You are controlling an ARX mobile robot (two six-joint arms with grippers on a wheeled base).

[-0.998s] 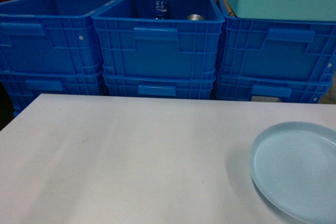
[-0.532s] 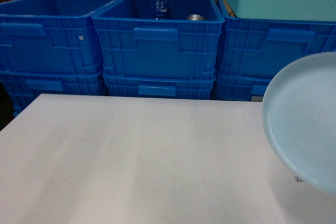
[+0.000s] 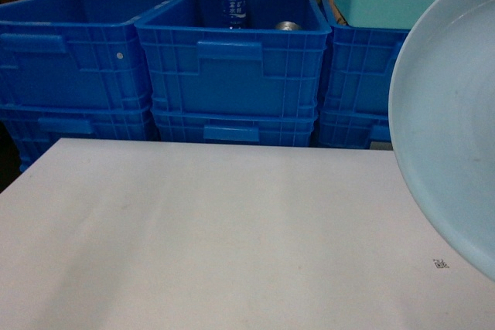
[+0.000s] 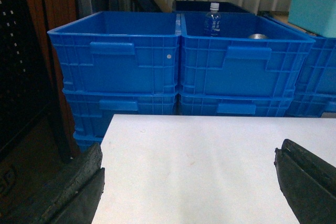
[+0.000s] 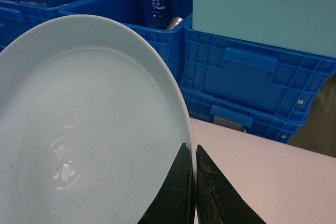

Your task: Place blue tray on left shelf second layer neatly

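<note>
- The right pincer (image 5: 195, 182) is clamped thin on the rim of the blue tray (image 5: 89, 124), jaws pressed either side of the edge, and that is the only hold on it.
- The tray is up off the white worktop (image 3: 216, 229), tilted steeply on the right side with its hollow face turned left; in the head view it fills the right edge (image 3: 452, 129).
- The left pincer (image 4: 189, 182) is spread wide with nothing between its dark pads, low over the near part of the worktop.
- Behind the worktop stand stacked blue crates (image 3: 232, 75); the middle one holds a water bottle (image 3: 235, 1) and a metal can (image 3: 288, 25). A pale teal box (image 5: 262, 9) sits on the far right crate.
- The left shelf second layer cannot be picked out for certain in these views, so the tray looks well short of its spot.
- Risk one: an edge-only pinch on smooth plastic. I'd judge a quick swing or wrist roll could let the tray pivot or slide out of the jaws.
- Risk two: the wide dish hides much of the right side from the head camera, so it could clip a crate rim or the teal box on the way across.
- Risk three: arriving this tilted, it could catch a rail and land crooked, not neat.
</note>
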